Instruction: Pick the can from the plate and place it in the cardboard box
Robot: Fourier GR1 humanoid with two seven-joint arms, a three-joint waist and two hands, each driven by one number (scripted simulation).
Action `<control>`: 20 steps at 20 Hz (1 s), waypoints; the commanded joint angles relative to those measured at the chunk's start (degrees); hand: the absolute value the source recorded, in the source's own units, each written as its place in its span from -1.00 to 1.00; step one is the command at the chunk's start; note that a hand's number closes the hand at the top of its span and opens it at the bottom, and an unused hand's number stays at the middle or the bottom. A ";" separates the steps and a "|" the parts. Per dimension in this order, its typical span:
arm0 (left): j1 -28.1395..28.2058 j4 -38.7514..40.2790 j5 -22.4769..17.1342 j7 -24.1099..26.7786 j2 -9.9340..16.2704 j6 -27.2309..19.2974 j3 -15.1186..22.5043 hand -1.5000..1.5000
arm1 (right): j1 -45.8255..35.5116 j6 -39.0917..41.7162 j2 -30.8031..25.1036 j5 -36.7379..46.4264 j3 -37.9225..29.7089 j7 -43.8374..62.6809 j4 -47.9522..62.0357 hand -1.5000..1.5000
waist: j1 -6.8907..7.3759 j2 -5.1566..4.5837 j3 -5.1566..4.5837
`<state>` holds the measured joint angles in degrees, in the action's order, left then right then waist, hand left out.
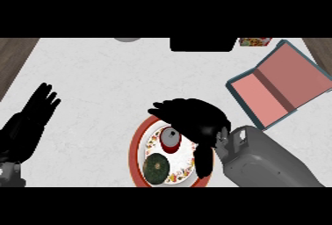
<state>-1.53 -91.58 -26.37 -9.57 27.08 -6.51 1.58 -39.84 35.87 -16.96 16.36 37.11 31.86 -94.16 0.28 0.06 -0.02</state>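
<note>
Can (171,138), seen from above as a small grey top with a red rim, stands on the red-rimmed plate (135,147), beside a dark green round item (156,169). Right hand (194,117) hangs over the plate's upper right part, hiding it; its fingers curve above the can, and contact cannot be made out. Left hand (40,105) rests at the left, fingers straight and slightly spread. Cardboard box (282,83) lies open, well apart, its right corner cut off.

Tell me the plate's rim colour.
Red-orange rim on the plate, seen in the head view.
</note>
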 commanded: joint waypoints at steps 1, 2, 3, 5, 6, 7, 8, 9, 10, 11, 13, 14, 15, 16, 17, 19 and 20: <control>-1.53 1.02 2.79 -0.21 -2.71 -0.94 -0.19 0.00 | 5.23 1.59 1.54 4.66 0.44 1.14 -3.43 -1.00 | -0.31 -0.01 0.02; 3.55 -2.69 1.21 -0.92 -2.20 0.69 -0.68 0.00 | 2.25 5.08 1.02 2.80 -3.08 2.36 -3.11 -1.00 | 0.00 0.04 0.02; 2.97 -1.46 0.74 0.22 -0.89 3.39 -2.10 0.00 | 5.09 2.14 -0.01 6.85 -1.09 -5.36 1.50 -1.00 | 0.10 -0.06 0.03; 2.89 -6.07 2.30 -3.17 -1.48 0.57 -1.51 0.00 | 0.23 5.89 3.04 5.74 -4.21 -3.70 4.70 -1.00 | 0.29 -0.02 0.04; 1.44 -6.75 1.07 -5.73 -0.73 0.54 -2.79 0.00 | 7.42 2.34 0.66 9.23 -0.85 -5.83 -0.42 -1.00 | -0.03 0.01 0.05; 2.11 -4.67 3.22 -2.54 -3.10 1.09 -1.96 0.00 | 2.05 4.68 4.20 9.19 -4.36 -6.83 5.71 -1.00 | 0.15 -0.07 0.03; 0.95 -2.99 3.00 -3.39 -2.54 2.11 -3.11 0.00 | 4.36 3.89 4.87 10.38 -3.77 -6.47 2.23 -1.00 | -0.03 -0.05 0.03; 3.48 -2.72 2.65 -0.71 -3.35 3.98 -3.42 0.00 | 5.80 2.32 5.90 12.36 -2.47 -6.96 3.23 -1.00 | 0.05 -0.05 0.02; 3.73 -6.15 4.05 -3.27 -3.73 1.34 -3.15 0.00 | 7.31 4.01 5.82 11.41 -3.47 -5.79 -0.10 -1.00 | -0.03 0.01 0.03; 1.74 -2.68 6.06 -1.23 -6.38 0.72 -1.00 0.00 | 5.44 4.59 6.08 11.87 -4.31 -7.78 1.26 -1.00 | -0.11 -0.05 0.02; 2.07 -3.79 3.79 -3.15 -4.34 3.31 -4.58 0.00 | 6.25 6.97 7.09 11.83 -6.21 -5.67 -2.01 -1.00 | -0.13 0.00 0.02; 1.13 -1.65 6.00 -1.85 -5.37 3.07 -3.70 0.00 | 8.82 3.45 7.36 15.80 -3.17 -9.75 0.16 -1.00 | -0.14 -0.05 0.03; 0.34 -1.41 3.80 -3.27 -3.69 4.76 -6.18 0.00 | 8.40 1.96 6.30 17.46 -3.94 -12.96 1.78 -1.00 | -0.07 -0.07 0.03; 3.47 -2.93 4.29 -2.48 -5.41 4.79 -5.43 0.00 | 8.72 5.77 8.39 16.45 -3.98 -7.80 -2.18 -1.00 | -0.08 0.00 0.02; -2.26 1.81 4.83 -1.97 -5.06 5.11 -5.88 0.00 | 6.95 1.56 7.63 20.20 -2.98 -14.52 5.02 -1.00 | -0.09 -0.13 0.02; 3.93 -3.15 4.60 -1.60 -5.65 6.58 -5.67 0.00 | 5.44 6.51 9.33 19.85 -4.06 -9.82 3.01 -1.00 | 0.13 -0.02 0.02; -1.91 -0.08 6.87 -3.39 -6.78 3.72 -4.15 0.00 | 4.97 5.71 11.11 21.52 -3.01 -7.72 3.41 -1.00 | -0.15 -0.07 0.02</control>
<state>-0.66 -92.95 -21.31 -11.76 21.60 -2.07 -3.07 -33.57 40.71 -8.38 34.32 33.62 22.83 -92.25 0.22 0.02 0.00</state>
